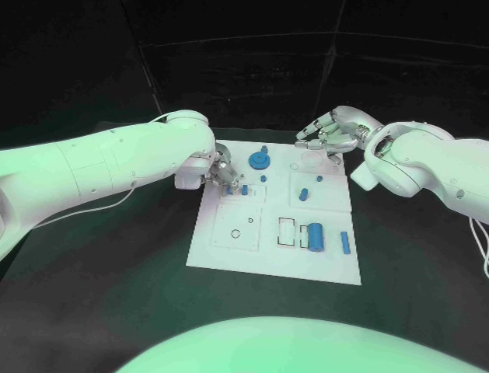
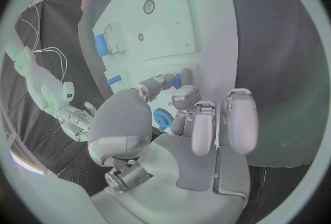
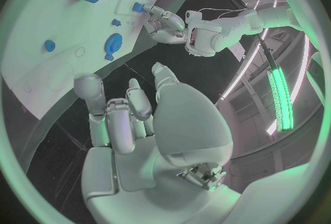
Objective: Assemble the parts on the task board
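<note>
The white task board (image 1: 276, 250) lies in the middle of the black table. My left hand (image 1: 214, 172) is low over its far left part and is opening above a small blue peg (image 1: 244, 189), holding nothing. A blue gear (image 1: 260, 161) stands just beyond it (image 2: 163, 118). My right hand (image 1: 327, 134) hovers over the board's far right corner with its fingers loosely bent and apart, holding nothing (image 3: 127, 119). A blue cylinder (image 1: 316, 235) lies in a slot near the board's front right.
More small blue parts lie on the board: a short bar (image 1: 304, 193) near the middle, a thin bar (image 1: 344, 242) beside the cylinder, and a tiny piece (image 1: 264, 178) near the gear. A white cable (image 1: 99, 206) hangs along my left arm.
</note>
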Action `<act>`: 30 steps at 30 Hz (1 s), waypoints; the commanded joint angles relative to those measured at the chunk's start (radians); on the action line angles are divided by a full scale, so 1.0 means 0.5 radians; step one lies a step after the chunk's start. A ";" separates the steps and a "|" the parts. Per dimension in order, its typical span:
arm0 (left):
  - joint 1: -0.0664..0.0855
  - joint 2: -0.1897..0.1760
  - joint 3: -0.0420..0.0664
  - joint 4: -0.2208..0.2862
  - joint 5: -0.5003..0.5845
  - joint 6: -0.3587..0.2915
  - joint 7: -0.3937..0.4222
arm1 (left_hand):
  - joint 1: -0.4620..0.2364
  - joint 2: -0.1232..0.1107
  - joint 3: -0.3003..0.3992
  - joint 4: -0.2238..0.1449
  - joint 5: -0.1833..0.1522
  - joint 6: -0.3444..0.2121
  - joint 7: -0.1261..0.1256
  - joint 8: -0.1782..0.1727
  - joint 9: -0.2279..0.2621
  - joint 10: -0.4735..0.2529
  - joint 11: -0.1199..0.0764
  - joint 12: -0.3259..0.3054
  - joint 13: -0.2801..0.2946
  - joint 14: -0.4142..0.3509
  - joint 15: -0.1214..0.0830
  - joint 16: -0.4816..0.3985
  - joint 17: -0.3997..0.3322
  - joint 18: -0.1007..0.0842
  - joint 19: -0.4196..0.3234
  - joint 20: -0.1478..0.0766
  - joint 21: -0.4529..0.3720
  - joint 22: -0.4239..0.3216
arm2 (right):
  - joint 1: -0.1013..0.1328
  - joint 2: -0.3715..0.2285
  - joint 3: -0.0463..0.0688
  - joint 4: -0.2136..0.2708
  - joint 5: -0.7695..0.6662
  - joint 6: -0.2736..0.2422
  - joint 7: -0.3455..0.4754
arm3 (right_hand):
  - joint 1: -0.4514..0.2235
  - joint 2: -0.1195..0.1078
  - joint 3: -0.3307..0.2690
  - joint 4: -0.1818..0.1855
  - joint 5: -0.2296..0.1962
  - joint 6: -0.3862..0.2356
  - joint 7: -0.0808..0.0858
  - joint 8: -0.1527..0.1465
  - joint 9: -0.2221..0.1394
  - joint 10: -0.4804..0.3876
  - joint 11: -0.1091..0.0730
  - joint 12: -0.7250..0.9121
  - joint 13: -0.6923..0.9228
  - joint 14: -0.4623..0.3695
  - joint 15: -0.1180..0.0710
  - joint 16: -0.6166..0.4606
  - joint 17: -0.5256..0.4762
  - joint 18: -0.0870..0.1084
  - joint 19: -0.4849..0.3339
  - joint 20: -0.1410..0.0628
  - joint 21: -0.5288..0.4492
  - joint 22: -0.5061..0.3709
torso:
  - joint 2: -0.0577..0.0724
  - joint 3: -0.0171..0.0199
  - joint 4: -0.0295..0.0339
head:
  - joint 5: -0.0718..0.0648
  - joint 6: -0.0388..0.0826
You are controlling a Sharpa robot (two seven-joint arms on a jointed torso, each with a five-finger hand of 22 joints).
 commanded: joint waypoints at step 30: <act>-0.003 0.058 -0.002 -0.138 0.066 0.047 -0.072 | -0.107 0.130 -0.090 0.115 -0.056 0.009 -0.035 -0.021 -0.008 -0.018 -0.042 -0.072 -0.119 0.215 -0.006 0.006 0.527 -0.014 0.010 -0.012 -0.050 0.165 | 0.002 0.009 0.001 -0.003 0.002 0.026 0.014 | 0.004 0.018 -0.013 -0.004 0.011 -0.009 -0.004 0.010 -0.002 -0.007 -0.005 0.007 -0.004 0.149 -0.014 -0.007 0.268 0.010 -0.006 -0.004 -0.012 -0.001 | 0.000 0.0007 0.000 | -0.007 -0.005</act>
